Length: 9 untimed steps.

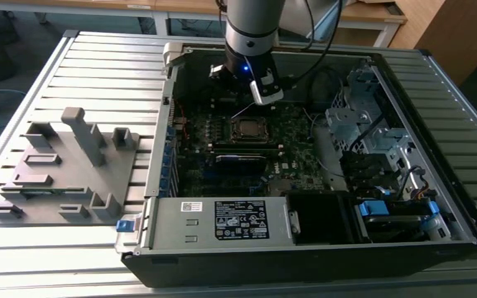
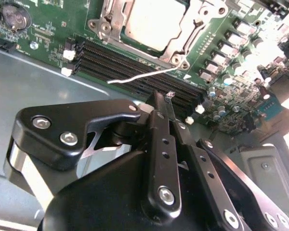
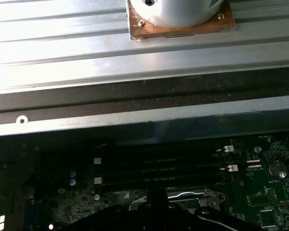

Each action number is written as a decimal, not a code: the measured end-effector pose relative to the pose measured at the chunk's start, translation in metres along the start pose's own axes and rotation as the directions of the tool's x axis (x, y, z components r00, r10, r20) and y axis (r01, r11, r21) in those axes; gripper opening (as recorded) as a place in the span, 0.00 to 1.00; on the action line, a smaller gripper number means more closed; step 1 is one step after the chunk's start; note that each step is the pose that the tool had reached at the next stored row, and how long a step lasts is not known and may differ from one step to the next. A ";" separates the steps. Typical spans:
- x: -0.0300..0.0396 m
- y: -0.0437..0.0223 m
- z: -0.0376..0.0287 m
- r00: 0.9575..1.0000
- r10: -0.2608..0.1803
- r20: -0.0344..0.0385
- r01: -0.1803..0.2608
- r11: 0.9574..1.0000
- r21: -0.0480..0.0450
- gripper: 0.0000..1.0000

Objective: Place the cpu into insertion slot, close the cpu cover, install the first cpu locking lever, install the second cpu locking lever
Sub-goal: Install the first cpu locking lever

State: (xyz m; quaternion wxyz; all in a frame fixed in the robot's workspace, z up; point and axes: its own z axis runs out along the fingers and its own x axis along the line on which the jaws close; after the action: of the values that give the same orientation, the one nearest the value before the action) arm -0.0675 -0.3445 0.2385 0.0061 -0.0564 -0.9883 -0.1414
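Observation:
The cpu (image 2: 153, 20) shows its dull silver top in the insertion slot (image 1: 249, 128) on the green board. The cpu cover (image 2: 184, 42), a silver frame, lies down around the chip. A thin bright locking lever (image 2: 137, 77) stands free, slanting over the black memory slots (image 2: 130, 65); in the exterior view this lever (image 1: 243, 112) rises from the socket's far edge. My gripper (image 2: 169, 96) hovers just beside the lever's wire, its two black fingers pressed together with nothing between them. In the exterior view the gripper (image 1: 259, 94) hangs above the socket's far side.
The open computer case (image 1: 164, 62) lies on a slatted metal table. A grey fixture block (image 1: 64, 167) stands at the exterior view's left. The power supply (image 1: 222, 220) fills the near side, and drive cages (image 1: 363, 121) with cables sit at the right. A coin battery (image 2: 15, 15) is on the board.

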 end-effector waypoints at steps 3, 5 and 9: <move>-0.0001 -0.0005 0.0023 1.000 0.000 0.001 0.000 1.000 0.004 0.10; -0.0004 -0.0007 0.0040 1.000 0.000 0.001 0.000 1.000 0.006 0.10; -0.0025 -0.0001 0.0064 1.000 0.000 0.001 0.000 1.000 0.008 0.10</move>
State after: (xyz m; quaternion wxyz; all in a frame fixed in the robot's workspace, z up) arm -0.0650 -0.3431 0.2323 0.0059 -0.0565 -0.9889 -0.1375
